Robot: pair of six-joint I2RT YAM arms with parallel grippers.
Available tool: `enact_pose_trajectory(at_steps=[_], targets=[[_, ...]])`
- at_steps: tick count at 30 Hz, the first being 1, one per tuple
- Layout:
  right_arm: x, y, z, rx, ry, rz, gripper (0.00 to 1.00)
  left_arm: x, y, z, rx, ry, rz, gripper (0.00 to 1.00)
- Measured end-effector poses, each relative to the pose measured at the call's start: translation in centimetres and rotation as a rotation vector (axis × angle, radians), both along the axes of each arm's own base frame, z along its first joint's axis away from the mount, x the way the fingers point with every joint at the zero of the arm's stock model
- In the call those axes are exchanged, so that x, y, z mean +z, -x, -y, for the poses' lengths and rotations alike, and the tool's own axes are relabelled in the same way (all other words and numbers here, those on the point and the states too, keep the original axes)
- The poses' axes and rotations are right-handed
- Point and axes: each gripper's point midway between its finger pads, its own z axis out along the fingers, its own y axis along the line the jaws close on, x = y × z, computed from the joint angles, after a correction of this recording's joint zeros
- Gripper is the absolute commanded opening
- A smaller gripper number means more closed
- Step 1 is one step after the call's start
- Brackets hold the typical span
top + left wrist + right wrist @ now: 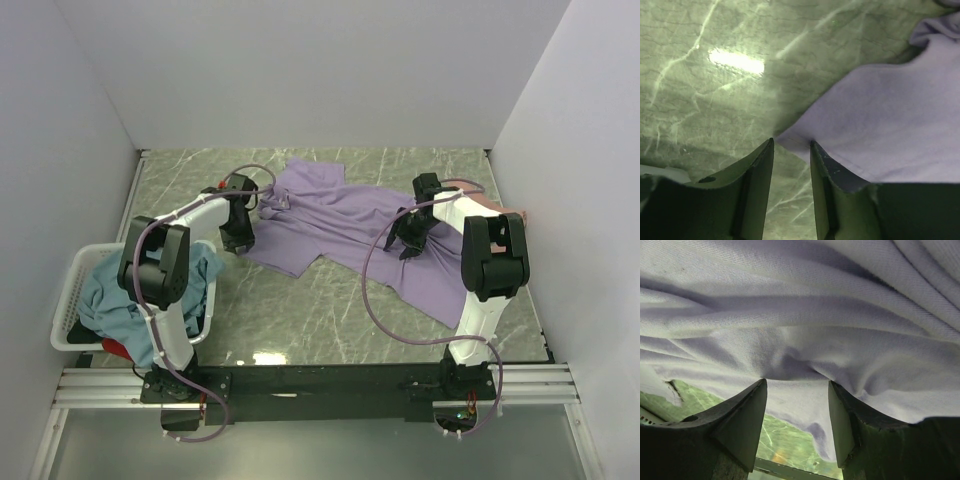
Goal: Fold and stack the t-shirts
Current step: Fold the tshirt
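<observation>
- Lavender t-shirt (pixel 340 222) lies spread and rumpled across the middle of the marble table (pixel 300 310), running from the far centre toward the near right.
- Right gripper (pixel 410 245) is open over the shirt's right half. In the wrist view the cloth puckers between the fingertips (pixel 752 405) and lies on the table.
- Left gripper (pixel 240 238) is down at the shirt's left corner with its jaws narrowly apart. The corner sits just at the tips and is not clamped.
- Teal-blue t-shirt (pixel 110 295) is heaped in the white basket (pixel 72 295) at the near left, with a red t-shirt (pixel 116 347) peeking out beneath it.
- Salmon-pink t-shirt (pixel 500 205) shows behind the right arm.
</observation>
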Motion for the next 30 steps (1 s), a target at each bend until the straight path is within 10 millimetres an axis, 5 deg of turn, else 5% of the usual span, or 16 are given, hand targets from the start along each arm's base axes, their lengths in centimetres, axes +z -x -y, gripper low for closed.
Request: enact_pose_trajectory(at_steps=[13, 22, 30], targets=[[0.0, 0.0, 0.0, -0.001, 0.001, -0.001, 0.59, -0.7, -0.2, -0.7, 0.02, 0.002, -0.012, 0.36], [0.1, -0.1, 0.3, -0.009, 0.002, 0.001, 0.59, -0.8, -0.7, 0.4, 0.006, 0.054, 0.005, 0.01], [0.1, -0.1, 0.4, -0.002, 0.002, 0.001, 0.6, -0.7, -0.9, -0.1, 0.036, 0.129, -0.007, 0.01]])
